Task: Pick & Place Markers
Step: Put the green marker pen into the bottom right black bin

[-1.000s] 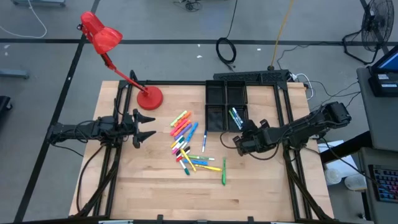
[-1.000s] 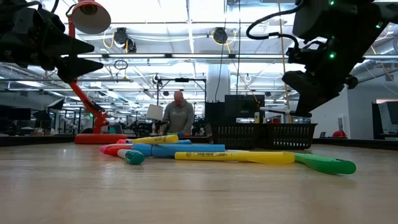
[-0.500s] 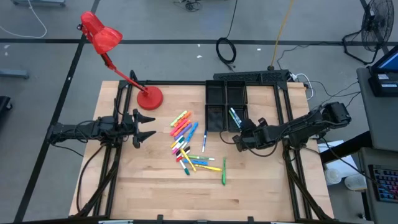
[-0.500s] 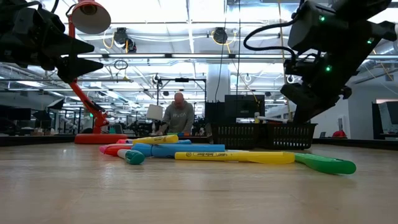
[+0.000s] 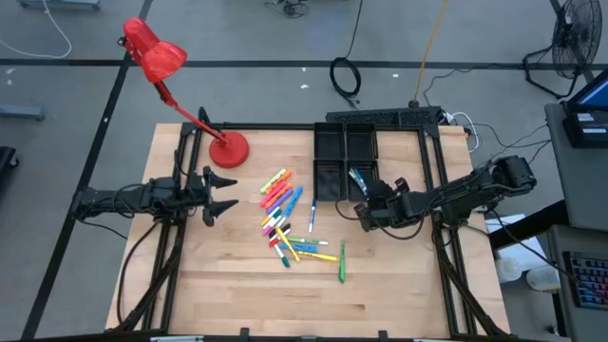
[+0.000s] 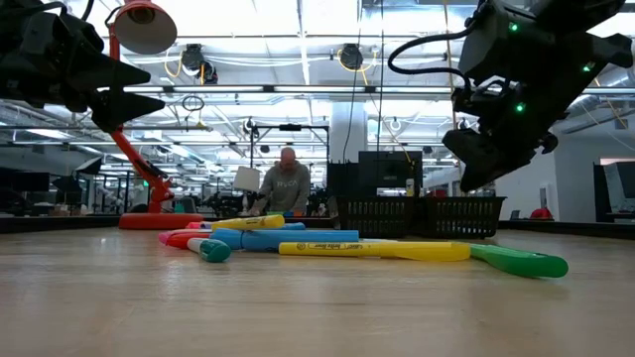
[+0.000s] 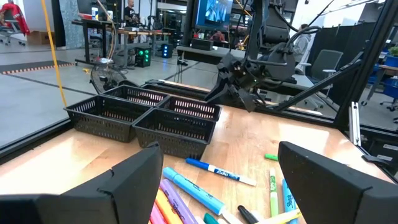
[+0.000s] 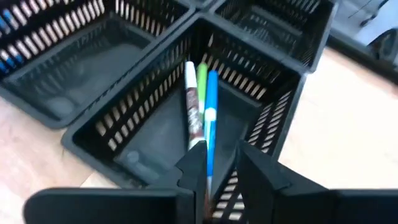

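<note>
Right gripper (image 5: 365, 205) has crept a little further over the black tray (image 5: 329, 144) since a second ago; left gripper (image 5: 220, 194) hasn't budged, parked over the table's (image 5: 237, 285) left side, fingers spread wide, nothing between them.

Right wrist view: blue marker (image 8: 211, 118) sits between the right fingers (image 8: 261, 171), which are only slightly apart. Can't tell if it's pinched or already loose. It leans into the tray's near-right compartment alongside a white (image 8: 194, 112) and a green marker (image 8: 202, 81).

High view can't resolve that; it only shows coloured sticks in that compartment (image 5: 359, 179) and the main marker pile (image 5: 285, 214) mid-table, close beside the tray.

Writing: the blue-capped white marker (image 7: 219, 172) in the left wrist view has dark print on the barrel, unreadable. Yellow marker (image 6: 382, 250) in the low view has print too, too small to read.

Low view shows a person (image 6: 285, 184) behind the table and the red lamp (image 6: 142, 30).
</note>
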Robot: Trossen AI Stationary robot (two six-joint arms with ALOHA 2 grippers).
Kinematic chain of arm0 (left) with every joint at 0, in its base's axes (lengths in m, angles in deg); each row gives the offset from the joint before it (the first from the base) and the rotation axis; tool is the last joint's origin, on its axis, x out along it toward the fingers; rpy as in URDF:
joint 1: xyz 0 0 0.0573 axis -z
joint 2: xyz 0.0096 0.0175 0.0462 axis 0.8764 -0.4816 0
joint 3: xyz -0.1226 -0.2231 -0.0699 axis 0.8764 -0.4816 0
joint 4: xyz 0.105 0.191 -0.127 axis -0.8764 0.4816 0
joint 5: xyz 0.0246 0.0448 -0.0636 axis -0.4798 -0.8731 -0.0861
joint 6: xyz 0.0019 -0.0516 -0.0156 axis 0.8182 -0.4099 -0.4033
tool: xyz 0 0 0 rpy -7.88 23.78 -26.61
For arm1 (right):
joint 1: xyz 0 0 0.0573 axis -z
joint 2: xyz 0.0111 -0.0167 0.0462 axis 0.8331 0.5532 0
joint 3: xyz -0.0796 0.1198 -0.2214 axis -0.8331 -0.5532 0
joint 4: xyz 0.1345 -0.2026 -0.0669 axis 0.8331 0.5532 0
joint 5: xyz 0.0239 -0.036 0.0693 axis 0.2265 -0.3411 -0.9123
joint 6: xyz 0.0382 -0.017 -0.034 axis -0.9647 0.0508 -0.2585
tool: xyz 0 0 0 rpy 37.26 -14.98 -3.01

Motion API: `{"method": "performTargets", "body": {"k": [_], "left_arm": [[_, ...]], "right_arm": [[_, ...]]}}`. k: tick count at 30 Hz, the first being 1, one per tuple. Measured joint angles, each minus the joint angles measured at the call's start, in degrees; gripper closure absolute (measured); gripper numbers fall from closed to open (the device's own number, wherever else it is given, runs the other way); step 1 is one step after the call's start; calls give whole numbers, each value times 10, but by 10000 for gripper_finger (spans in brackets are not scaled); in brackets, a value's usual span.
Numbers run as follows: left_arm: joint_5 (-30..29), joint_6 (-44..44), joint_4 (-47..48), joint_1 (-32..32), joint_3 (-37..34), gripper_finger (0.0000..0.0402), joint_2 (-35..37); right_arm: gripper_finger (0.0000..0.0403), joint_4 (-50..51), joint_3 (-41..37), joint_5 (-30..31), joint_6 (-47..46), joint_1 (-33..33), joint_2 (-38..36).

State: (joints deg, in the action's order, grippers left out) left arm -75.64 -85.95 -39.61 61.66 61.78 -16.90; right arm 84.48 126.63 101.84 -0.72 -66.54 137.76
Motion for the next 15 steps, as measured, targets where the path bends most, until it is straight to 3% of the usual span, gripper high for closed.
{"method": "performTargets", "body": {"k": [3, 8, 12, 15], "left_arm": [[0, 0, 0, 0, 0, 78, 0], [0, 0, 0, 0, 0, 78, 0], [0, 0, 0, 0, 0, 78, 0], [0, 0, 0, 0, 0, 78, 0]], "right_arm": [[321, -33, 0, 15, 37, -9, -4], [319, -196, 0, 12, 217, -44, -19], [324, -375, 0, -36, 369, -79, -19], [323, -491, 0, -97, 435, -92, -11]]}}
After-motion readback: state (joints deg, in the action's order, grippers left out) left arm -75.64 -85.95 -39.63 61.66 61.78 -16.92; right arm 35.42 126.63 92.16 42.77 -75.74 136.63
